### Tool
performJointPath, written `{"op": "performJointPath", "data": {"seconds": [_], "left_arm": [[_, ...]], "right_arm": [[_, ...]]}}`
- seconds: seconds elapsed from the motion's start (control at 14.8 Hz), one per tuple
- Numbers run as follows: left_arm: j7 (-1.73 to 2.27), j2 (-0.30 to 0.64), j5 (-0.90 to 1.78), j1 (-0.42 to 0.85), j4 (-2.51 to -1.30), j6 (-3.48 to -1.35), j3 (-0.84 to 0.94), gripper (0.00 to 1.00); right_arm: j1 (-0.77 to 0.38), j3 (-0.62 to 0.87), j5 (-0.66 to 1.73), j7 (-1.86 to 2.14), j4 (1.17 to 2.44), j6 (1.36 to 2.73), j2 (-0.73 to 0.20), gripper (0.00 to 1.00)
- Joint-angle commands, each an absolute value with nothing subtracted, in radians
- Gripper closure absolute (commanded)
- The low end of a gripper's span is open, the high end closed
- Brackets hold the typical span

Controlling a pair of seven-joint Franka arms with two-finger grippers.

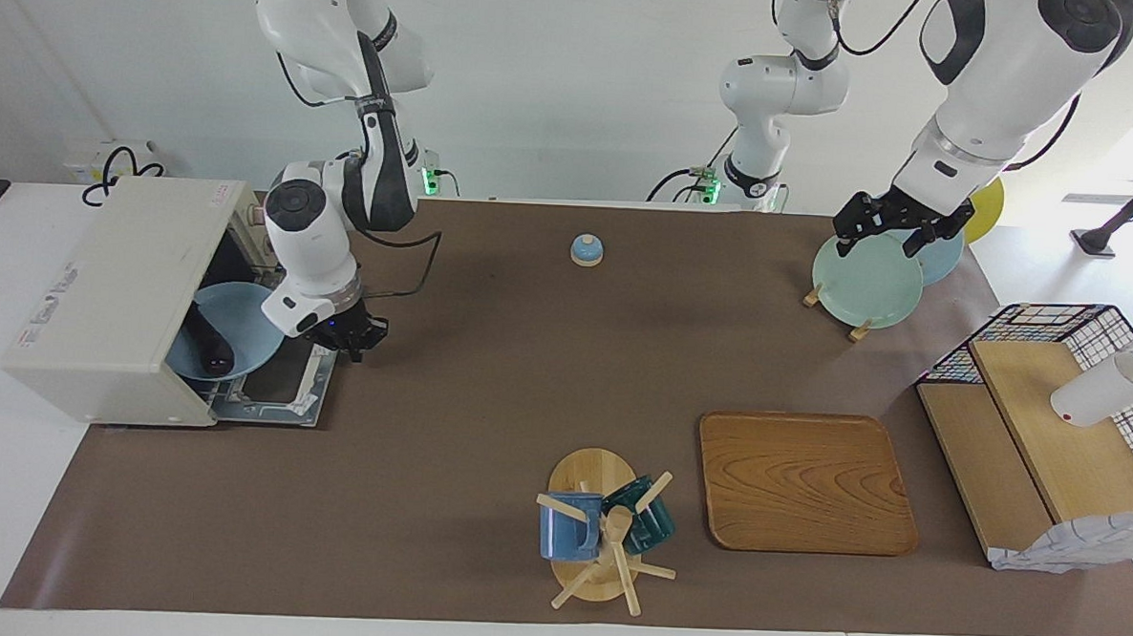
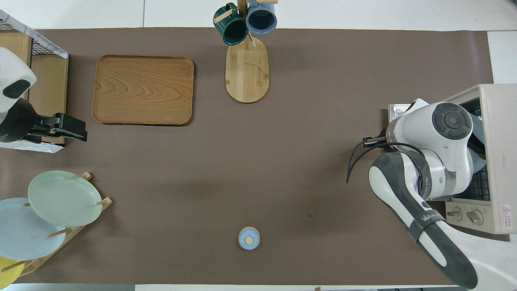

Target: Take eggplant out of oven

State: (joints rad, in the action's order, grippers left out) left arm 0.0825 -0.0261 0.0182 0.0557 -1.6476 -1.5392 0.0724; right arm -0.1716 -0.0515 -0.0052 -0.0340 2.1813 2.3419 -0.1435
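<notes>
The cream-white oven [image 1: 113, 298] stands at the right arm's end of the table. Its glass door [image 1: 272, 391] lies folded down flat on the mat. Inside, the dark eggplant [image 1: 209, 350] rests on a pale blue plate [image 1: 241, 318]. My right gripper [image 1: 351, 332] hangs low at the door's free edge, at the corner nearer the robots. In the overhead view the right arm's wrist [image 2: 444, 125] hides that gripper and most of the oven's [image 2: 499, 157] mouth. My left gripper [image 1: 898, 232] waits open beside the plate rack.
A green plate [image 1: 865, 278] leans in the rack near the left gripper. A blue bell [image 1: 586, 250] sits mid-table near the robots. A mug tree [image 1: 605, 530], a wooden tray [image 1: 803, 481] and a wire-sided shelf [image 1: 1049, 444] with a white bottle [image 1: 1109, 385] are farther out.
</notes>
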Motion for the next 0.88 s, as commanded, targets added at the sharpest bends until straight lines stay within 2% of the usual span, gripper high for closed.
{"op": "performJointPath", "data": {"seconds": [0.0, 0.07, 0.14, 0.27, 0.41, 0.81], "left_arm": [[0.075, -0.049, 0.02, 0.048, -1.672, -1.581, 0.077, 0.0], [0.072, -0.049, 0.02, 0.045, -1.677, -1.592, 0.077, 0.0], [0.071, -0.051, 0.02, 0.044, -1.68, -1.612, 0.077, 0.0], [0.072, -0.051, 0.021, 0.043, -1.7, -1.644, 0.075, 0.0], [0.071, -0.046, 0.021, 0.037, -1.712, -1.676, 0.075, 0.0], [0.071, -0.04, 0.026, 0.034, -1.778, -1.762, 0.075, 0.0]], "right_arm": [[-0.213, -0.063, 0.032, -0.055, 2.096, 2.223, -0.134, 0.64], [-0.209, -0.067, 0.029, -0.055, 2.065, 2.153, -0.132, 0.51], [-0.2, -0.074, 0.022, -0.054, 2.047, 2.104, -0.124, 0.49], [-0.141, -0.066, -0.087, -0.049, 2.045, 2.065, -0.089, 0.51], [-0.133, -0.069, -0.147, -0.054, 2.046, 1.996, -0.08, 0.55], [-0.068, -0.069, -0.25, 0.032, 2.066, 1.999, -0.069, 0.58]]}}
